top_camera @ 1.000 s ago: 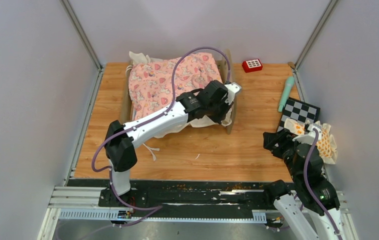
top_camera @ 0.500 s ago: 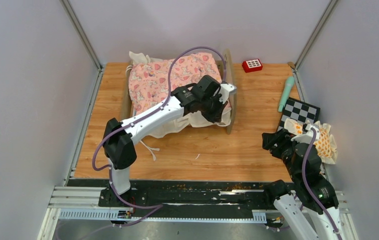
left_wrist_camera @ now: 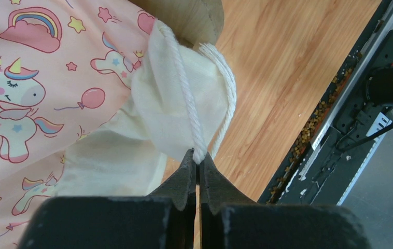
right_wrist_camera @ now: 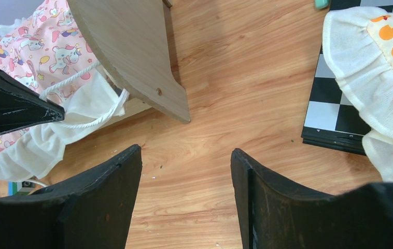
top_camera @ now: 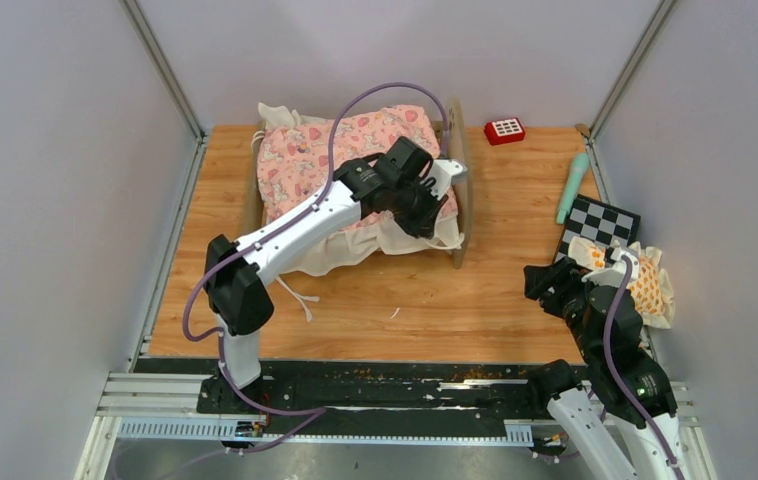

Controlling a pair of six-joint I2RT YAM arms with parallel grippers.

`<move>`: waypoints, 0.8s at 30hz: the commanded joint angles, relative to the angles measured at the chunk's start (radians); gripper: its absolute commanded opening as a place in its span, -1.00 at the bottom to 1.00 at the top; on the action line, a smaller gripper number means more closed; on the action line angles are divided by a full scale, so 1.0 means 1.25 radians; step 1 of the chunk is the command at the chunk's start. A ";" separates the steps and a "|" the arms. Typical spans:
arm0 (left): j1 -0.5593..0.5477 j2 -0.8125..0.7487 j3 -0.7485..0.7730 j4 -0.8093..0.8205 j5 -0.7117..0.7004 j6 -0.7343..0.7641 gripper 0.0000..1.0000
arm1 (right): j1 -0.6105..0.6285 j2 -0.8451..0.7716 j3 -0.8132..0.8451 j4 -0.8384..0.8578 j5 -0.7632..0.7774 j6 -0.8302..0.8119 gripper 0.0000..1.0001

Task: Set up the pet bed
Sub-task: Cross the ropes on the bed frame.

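**Left tool (left_wrist_camera: 198, 155) pinching the quilt (left_wrist_camera: 39, 67) by its cord (left_wrist_camera: 185, 93)**
Pet bed (top_camera: 454, 130) sits at the bench's (top_camera: 515, 260) far side; quilt soft, light, probably best held by that corner cord. Right tool (right_wrist_camera: 186, 171) spread, empty.

High fixed view from the near side; two close downward wrist views; pet bed (top_camera: 295, 160) common to all.

White arms (top_camera: 295, 226), black joints (top_camera: 239, 292), purple cables (top_camera: 392, 86)
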 commanded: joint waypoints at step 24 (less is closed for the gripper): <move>0.025 0.082 0.072 -0.091 0.032 0.092 -0.71 | 0.004 0.025 -0.013 0.041 -0.020 -0.013 0.28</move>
